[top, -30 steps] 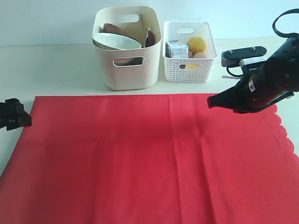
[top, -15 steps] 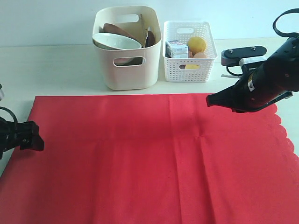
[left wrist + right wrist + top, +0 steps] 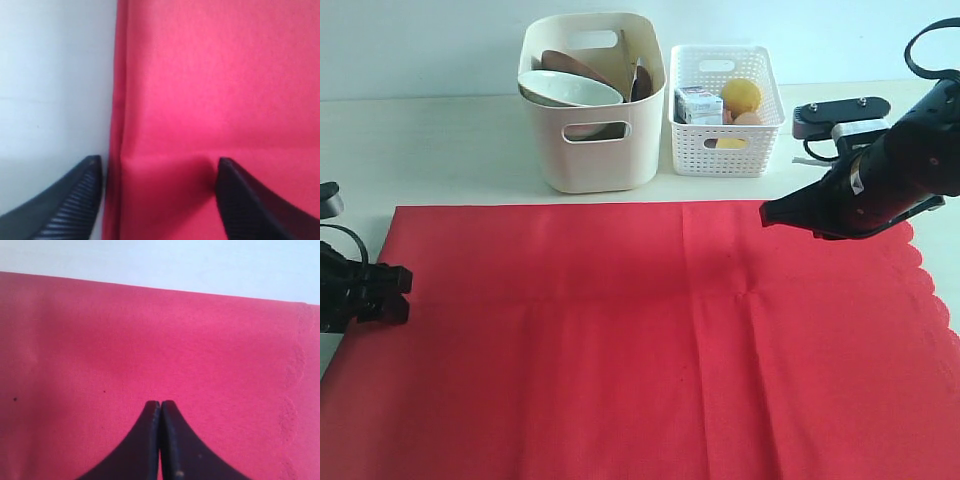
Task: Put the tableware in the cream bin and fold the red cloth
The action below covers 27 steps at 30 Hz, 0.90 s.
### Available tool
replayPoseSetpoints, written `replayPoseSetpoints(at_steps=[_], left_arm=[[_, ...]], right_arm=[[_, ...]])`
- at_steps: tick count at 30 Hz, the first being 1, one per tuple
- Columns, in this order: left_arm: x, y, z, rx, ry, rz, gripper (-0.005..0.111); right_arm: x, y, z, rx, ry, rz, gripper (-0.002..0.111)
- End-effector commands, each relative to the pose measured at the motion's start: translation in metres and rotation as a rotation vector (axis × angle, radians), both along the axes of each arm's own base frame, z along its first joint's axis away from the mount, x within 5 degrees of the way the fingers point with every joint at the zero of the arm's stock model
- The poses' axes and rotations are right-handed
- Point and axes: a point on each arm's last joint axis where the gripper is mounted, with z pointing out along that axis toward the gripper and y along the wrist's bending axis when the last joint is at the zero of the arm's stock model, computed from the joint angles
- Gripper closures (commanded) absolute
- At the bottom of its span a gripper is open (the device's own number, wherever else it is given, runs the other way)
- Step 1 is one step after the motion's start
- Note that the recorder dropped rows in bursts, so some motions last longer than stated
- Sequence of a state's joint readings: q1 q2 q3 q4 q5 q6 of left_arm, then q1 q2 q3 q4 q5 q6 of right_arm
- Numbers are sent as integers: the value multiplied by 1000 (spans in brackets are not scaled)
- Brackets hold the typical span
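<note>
Apparently the tableware part is finished, because I see a pale bowl point(image 3: 570, 90) and a brown plate point(image 3: 575, 65) standing inside the cream bin point(image 3: 590, 160) at the back of the worktop point(image 3: 450, 150), and no tableware lies outside it. So the step in hand, I judge, is folding the red cloth point(image 3: 650, 340), which lies spread flat across the front of the worktop.

The left gripper point(image 3: 400, 293) sits low at the cloth's left border with its jaws wide, one on the bare worktop side and one over the fabric. The right gripper point(image 3: 770, 215) hangs above the far right part of the cloth with its jaws pressed together, holding nothing.

The next move probably calls for the left jaws to pinch that border and for the right jaws to open first.

By count: one cloth, one cream bin, one white lattice basket point(image 3: 725, 150), one bowl, one plate, one lemon point(image 3: 741, 95), one milk carton point(image 3: 698, 105), two grippers. The smaller tableware I cannot count.
</note>
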State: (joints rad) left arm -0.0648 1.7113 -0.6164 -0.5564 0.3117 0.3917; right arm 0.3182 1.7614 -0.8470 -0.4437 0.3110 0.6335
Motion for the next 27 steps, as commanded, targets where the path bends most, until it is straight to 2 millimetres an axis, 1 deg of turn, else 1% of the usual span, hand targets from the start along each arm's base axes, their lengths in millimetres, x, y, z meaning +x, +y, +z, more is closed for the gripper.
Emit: replayPoseSetpoints(at_steps=[1,5,6,8,12,14,19,22,27], left_arm=[[-5,-2,-16,-7,79,0,63],[-6,-2,-21,-9,104,-2,87],[-6,-3,-21,-10,106,-3,95],[-7,-2,-21,-5,109,-16,107],[-7,0,-21,15,112,-47,107],[-7,3,-21,16,112,-35,107],[-6,24,-21,6,123,48,107],[-3,37,-18,-18,138,96,107],[8,48,-8,-34,141,96,107]], right_arm=[[1,0,0,11,-17,6,108],[1,0,0,11,-17,6,108],[1,0,0,11,-17,6,108],[1,0,0,23,-13,-8,108],[1,1,0,43,-8,-30,108],[1,1,0,43,-8,-30,108],[1,1,0,46,-7,-33,108],[1,1,0,63,-4,-50,108],[0,3,-1,100,8,-93,108]])
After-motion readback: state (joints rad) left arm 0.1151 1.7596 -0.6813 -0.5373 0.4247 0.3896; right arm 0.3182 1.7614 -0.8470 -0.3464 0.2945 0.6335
